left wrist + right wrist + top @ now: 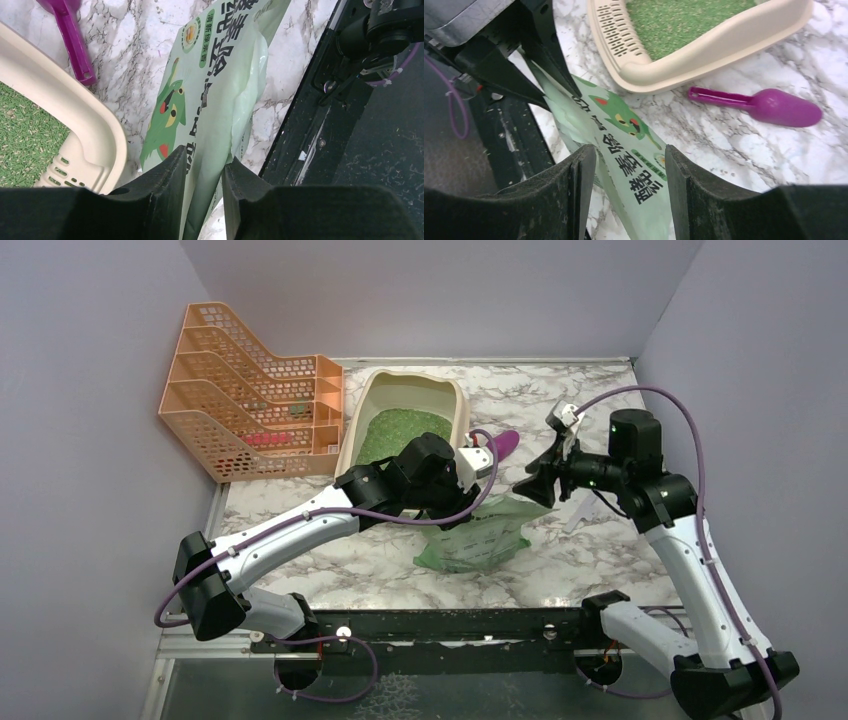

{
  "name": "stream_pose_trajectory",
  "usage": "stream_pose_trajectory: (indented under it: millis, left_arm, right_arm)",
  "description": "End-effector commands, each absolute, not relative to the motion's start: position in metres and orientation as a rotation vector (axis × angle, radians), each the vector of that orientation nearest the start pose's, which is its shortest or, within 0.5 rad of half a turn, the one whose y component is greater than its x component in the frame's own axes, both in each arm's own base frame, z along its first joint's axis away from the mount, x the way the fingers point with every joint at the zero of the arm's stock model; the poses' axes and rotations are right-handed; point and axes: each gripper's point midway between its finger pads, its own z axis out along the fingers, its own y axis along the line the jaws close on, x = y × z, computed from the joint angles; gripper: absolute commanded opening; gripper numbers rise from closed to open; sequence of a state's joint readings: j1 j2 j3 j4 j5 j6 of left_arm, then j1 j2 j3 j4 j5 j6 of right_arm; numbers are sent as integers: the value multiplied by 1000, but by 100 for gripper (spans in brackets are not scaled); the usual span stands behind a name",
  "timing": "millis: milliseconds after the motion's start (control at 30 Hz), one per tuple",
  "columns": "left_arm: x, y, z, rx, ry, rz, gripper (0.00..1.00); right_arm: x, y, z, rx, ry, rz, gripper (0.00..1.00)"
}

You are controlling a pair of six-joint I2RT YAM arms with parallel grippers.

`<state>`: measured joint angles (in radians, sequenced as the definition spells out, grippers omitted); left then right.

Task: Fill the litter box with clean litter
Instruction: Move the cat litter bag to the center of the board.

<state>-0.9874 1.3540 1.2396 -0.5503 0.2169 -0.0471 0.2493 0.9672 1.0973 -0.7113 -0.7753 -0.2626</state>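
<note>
If lifted, best pinched on doubled film: soft, slick, light-looking bag point(480, 540) at 5 o'clock of box point(405, 388), clamped in left gripper point(204, 160); right gripper point(628, 152) spread astride; litter point(395, 430) in box.

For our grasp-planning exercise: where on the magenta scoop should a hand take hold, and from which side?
Grip the scoop by its thin straight handle, from above, closing across its width. It lies flat on the table, just apart from the litter box; its rounded bowl looks wider and likelier to slip.
</note>
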Motion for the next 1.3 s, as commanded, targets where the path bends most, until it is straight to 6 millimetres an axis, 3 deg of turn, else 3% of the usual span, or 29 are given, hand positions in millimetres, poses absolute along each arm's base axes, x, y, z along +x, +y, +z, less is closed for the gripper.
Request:
stream_pose_trajectory:
  millis: [0,267,633,867,1100,1267]
  left_arm:
    - [173,-343,234,1175,1997,-826,33]
    - [173,-345,235,1182,1997,-835,33]
    - [172,-344,234,1180,2004,-834,33]
    - [173,-344,234,1176,2006,-833,34]
    - [172,-344,234,1181,2007,-837,34]
    - [172,-344,233,1182,2011,-836,34]
  right_arm:
    - [234,162,274,-903,1878,688,58]
    - [213,173,245,-982,1960,863,57]
    - [205,177,257,-1001,1902,895,59]
    - [200,178,243,-1010,1947,936,61]
    - [210,172,227,-979,2004,879,61]
    - [211,176,237,-990,1974,897,63]
